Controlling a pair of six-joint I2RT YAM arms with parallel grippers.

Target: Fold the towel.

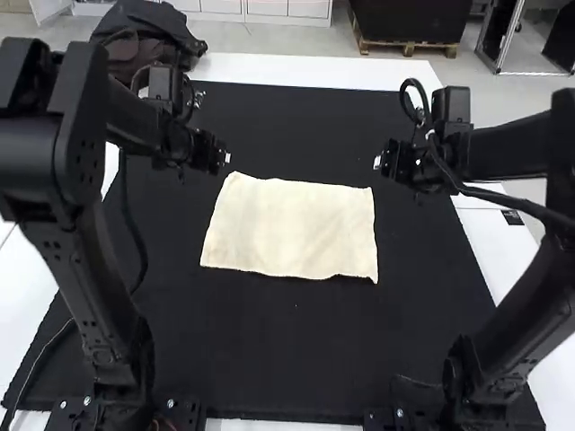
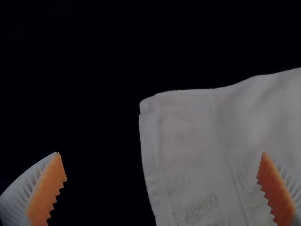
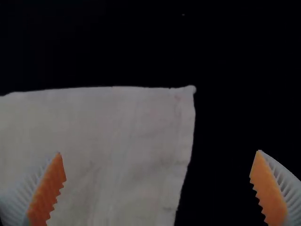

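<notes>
Towel (image 1: 292, 224), high view: spread on the black mat (image 1: 269, 359), near edge wavy. Uneven pulls could skew the fold. Left wrist view: left pincer (image 2: 161, 153) spread, empty. Corner (image 2: 149, 108) looks flat, so closing too high would likely miss it. Right wrist view: right pincer (image 3: 159, 152) spread, empty. Pressing too low could snag mat.
</notes>
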